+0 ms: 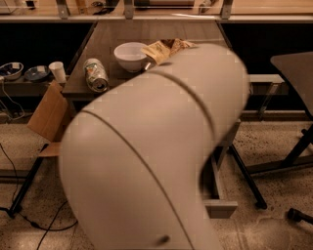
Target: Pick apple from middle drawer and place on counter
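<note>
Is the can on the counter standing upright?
No, the can lies on its side on the counter, left of the white bowl; the gripper is hidden behind the arm.

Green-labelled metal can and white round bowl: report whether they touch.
Apart: camera view shows dark counter between can and bowl. Pincer not in view; beige arm fills foreground.

Warm, dim indoor lighting. The brightest band is the pale bench [274,10] along the top edge, with deep shadow beneath it. Soft gloss shows on the counter [142,31]. The evenly lit arm [156,146] hides the gripper from view
</note>
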You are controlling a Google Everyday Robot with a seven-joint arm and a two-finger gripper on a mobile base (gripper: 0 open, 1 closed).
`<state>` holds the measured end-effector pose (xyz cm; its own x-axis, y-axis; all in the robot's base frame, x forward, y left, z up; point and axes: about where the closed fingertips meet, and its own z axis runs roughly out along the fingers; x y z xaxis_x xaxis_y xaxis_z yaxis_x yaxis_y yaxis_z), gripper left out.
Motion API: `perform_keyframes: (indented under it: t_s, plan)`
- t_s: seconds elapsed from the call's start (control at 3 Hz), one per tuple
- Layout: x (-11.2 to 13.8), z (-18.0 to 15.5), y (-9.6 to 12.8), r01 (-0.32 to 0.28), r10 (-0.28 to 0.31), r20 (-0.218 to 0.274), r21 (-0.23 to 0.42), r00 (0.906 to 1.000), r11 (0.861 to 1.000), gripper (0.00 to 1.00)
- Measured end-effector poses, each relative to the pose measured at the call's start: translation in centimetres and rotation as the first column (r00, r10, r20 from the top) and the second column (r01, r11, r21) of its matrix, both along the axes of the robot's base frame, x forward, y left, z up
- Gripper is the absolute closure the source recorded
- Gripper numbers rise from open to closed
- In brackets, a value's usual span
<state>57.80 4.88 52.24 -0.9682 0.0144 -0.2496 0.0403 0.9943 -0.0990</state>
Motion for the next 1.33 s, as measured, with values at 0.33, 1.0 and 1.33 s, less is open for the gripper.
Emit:
perform_keyframes:
  t_s: [0.33,1.0,1.33]
  plan:
    - [-1.0,5.2,-3.5,0.007,-0.007,0.017,0.007,0.9998,1.0,1.0]
    - [-1.6,15.9,-10.0,0.106,-0.105,0.068,-0.012,0.9922,0.994,1.0]
    - [-2.1,18.4,-12.1,0.145,-0.144,0.077,-0.015,0.9866,0.989,1.0]
